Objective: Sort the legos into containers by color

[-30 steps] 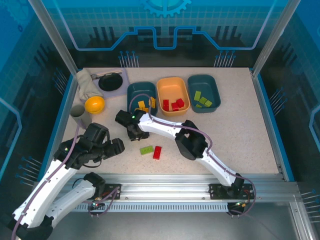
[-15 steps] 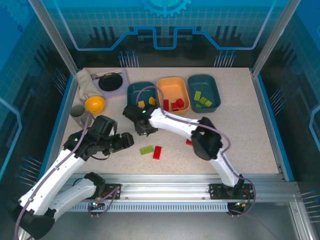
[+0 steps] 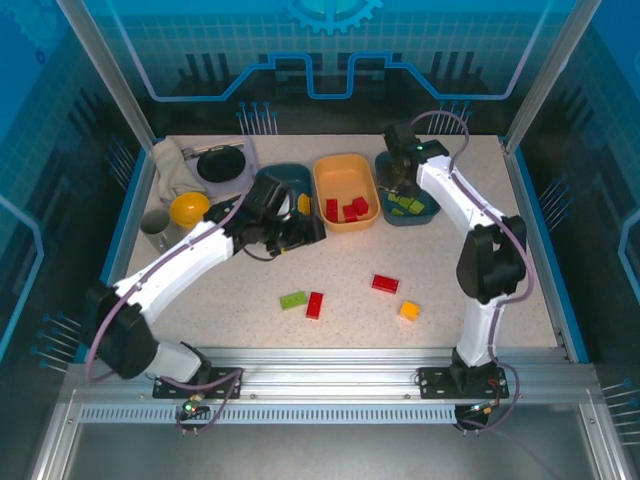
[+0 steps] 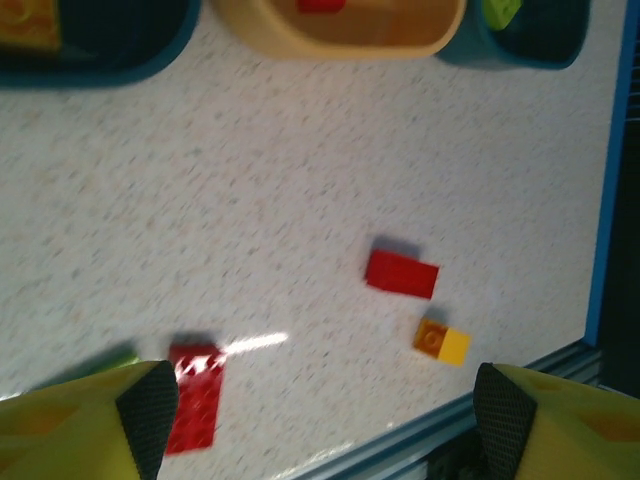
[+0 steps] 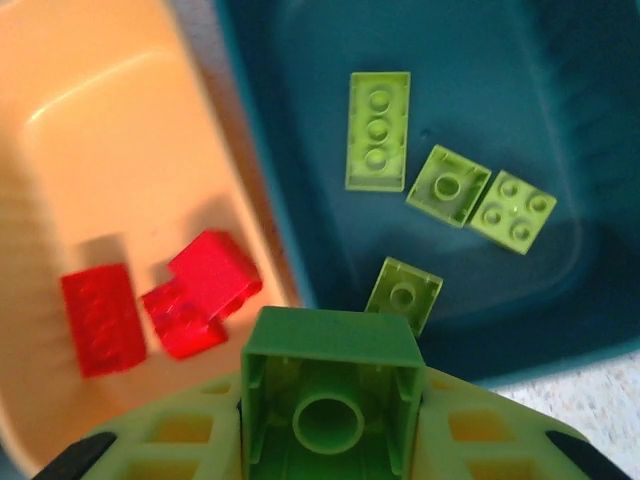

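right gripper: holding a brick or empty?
Holding. Right wrist view: a green brick sits clamped between the fingers of the right gripper, over the teal tray of light green bricks.

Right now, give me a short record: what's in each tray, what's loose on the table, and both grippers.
left teal tray: yellow bricks
orange tray: red bricks
right teal tray: four light-green bricks
on table: two loose red bricks, loose green brick, yellow-orange brick
left gripper: open, empty
right gripper: above right teal tray, shut on dark green brick
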Action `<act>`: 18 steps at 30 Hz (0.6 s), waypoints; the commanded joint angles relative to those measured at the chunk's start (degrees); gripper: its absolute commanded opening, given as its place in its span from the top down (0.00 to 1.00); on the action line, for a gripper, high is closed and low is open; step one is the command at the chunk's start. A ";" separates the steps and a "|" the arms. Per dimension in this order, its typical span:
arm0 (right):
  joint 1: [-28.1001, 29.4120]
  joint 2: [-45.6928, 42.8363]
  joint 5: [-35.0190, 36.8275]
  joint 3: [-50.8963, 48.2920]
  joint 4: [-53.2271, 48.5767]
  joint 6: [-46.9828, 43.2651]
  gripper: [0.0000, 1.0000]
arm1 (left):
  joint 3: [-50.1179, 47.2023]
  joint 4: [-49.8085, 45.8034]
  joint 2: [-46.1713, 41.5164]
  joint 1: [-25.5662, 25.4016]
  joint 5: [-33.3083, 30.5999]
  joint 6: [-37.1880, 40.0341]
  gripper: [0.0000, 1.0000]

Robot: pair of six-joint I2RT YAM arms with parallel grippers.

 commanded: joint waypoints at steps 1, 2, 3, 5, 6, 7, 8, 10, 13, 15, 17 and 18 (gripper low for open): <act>-4.10 6.35 -5.03 5.81 -0.20 0.50 0.73 | 5.48 1.95 4.88 -0.27 1.67 1.60 0.19; -5.04 8.62 -4.91 8.08 -0.73 1.69 0.74 | 6.84 2.11 6.26 -0.22 1.66 1.50 0.19; -6.01 10.79 -4.70 10.11 -1.21 3.00 0.74 | 8.05 2.36 7.43 -0.28 1.65 1.43 0.19; -7.38 14.31 -3.99 13.61 -2.05 5.31 0.74 | 9.83 2.57 9.38 -0.27 1.52 1.17 0.19; -7.84 16.10 -3.15 15.49 -2.49 6.41 0.74 | 10.62 2.57 10.17 -0.28 1.55 1.02 0.19; -8.18 17.43 -2.37 17.04 -2.82 7.27 0.74 | 11.24 2.57 10.73 -0.23 1.64 1.03 0.19; -8.48 18.88 -1.60 18.80 -3.22 8.04 0.73 | 11.79 2.61 11.29 -0.24 1.64 1.07 0.19; -9.09 21.98 -0.75 21.91 -3.95 9.39 0.72 | 12.43 2.55 12.06 -0.24 1.51 1.06 0.19; -9.84 26.04 -0.10 26.95 -7.20 12.24 0.72 | 12.96 2.39 12.81 -0.28 1.40 1.16 0.19; -10.33 27.93 -0.68 28.48 -8.40 14.01 0.72 | 13.04 2.31 13.17 -0.28 1.27 1.16 0.19; -10.51 28.90 -0.91 28.68 -8.50 15.27 0.71 | 13.02 2.15 13.35 -0.24 1.29 1.09 0.19; -10.51 29.30 -1.10 28.64 -8.47 15.80 0.70 | 12.99 2.09 13.44 -0.27 1.37 1.07 0.19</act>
